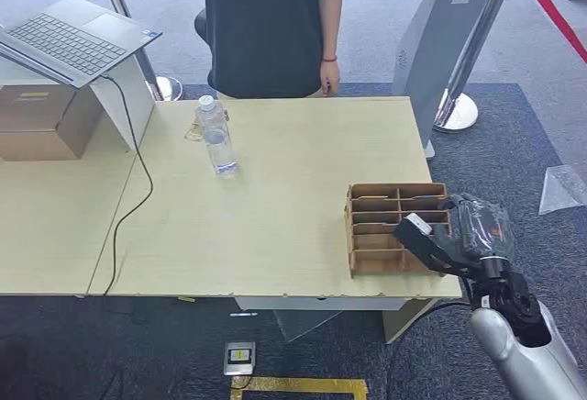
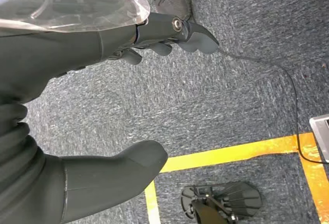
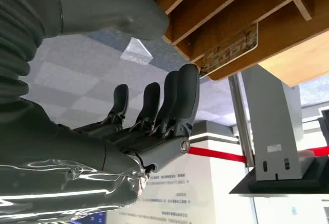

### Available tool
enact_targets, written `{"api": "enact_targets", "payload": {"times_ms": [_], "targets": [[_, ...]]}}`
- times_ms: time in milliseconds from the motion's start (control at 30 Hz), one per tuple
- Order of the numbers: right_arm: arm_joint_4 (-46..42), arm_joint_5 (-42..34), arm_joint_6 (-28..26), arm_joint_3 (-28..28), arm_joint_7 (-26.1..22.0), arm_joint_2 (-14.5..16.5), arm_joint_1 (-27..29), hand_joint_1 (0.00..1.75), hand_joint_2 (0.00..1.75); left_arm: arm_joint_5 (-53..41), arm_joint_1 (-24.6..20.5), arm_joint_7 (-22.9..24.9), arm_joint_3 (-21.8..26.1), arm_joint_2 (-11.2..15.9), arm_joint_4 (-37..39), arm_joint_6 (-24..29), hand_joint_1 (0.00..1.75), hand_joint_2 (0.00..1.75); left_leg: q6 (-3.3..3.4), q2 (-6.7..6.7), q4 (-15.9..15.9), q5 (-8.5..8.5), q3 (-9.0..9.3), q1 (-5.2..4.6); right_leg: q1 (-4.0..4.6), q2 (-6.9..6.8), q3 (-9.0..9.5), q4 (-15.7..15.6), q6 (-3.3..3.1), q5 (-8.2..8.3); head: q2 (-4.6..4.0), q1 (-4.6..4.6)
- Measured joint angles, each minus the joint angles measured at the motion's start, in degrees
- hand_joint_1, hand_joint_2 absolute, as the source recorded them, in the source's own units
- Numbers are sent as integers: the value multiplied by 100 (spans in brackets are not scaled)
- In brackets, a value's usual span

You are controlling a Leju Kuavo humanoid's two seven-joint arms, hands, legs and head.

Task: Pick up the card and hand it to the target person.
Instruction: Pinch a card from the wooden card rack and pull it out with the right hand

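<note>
1. My right arm (image 1: 526,350), seen beside the table (image 1: 277,198), is a smooth silver tube ending in a black jointed wrist.
2. My right hand (image 1: 453,235) beyond that wrist is dark grey, wrapped in clear, glossy plastic film with a reddish patch showing through, and a flat bracket on the wrist ends in a pale tip.
3. In the right wrist view, the fingers (image 3: 186,93) are dark with rounded pads, hinged on a silver screw, and the thumb is thick and grey above a ribbed grey cover.
4. My left hand (image 2: 116,95) has the same film, a ribbed cover, a broad grey thumb, and a silver screw at the finger hinge.
</note>
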Motion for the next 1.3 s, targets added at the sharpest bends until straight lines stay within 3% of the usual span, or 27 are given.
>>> {"api": "enact_targets", "payload": {"times_ms": [367, 667, 1300], "targets": [[-400, -67, 291, -11, 169, -158, 222, 76, 175, 37, 0, 15, 0, 0, 0, -1, 0, 175, 0, 0, 0, 0, -1, 0, 0, 0, -1, 0, 0, 0, 0, 1], [-627, -133, 342, 15, 248, -292, 371, 86, 175, 38, 0, 15, 0, 0, 0, 15, 0, 175, 0, 0, 0, 0, -1, 0, 0, 0, -1, 0, 0, 0, 0, 1], [-539, 204, 352, 357, 284, -299, 334, 86, 175, 29, -2, 15, 0, 0, 0, 34, 0, 175, 0, 0, -1, 0, -5, 0, 0, -1, -1, 0, 0, 0, 0, 0]]}}
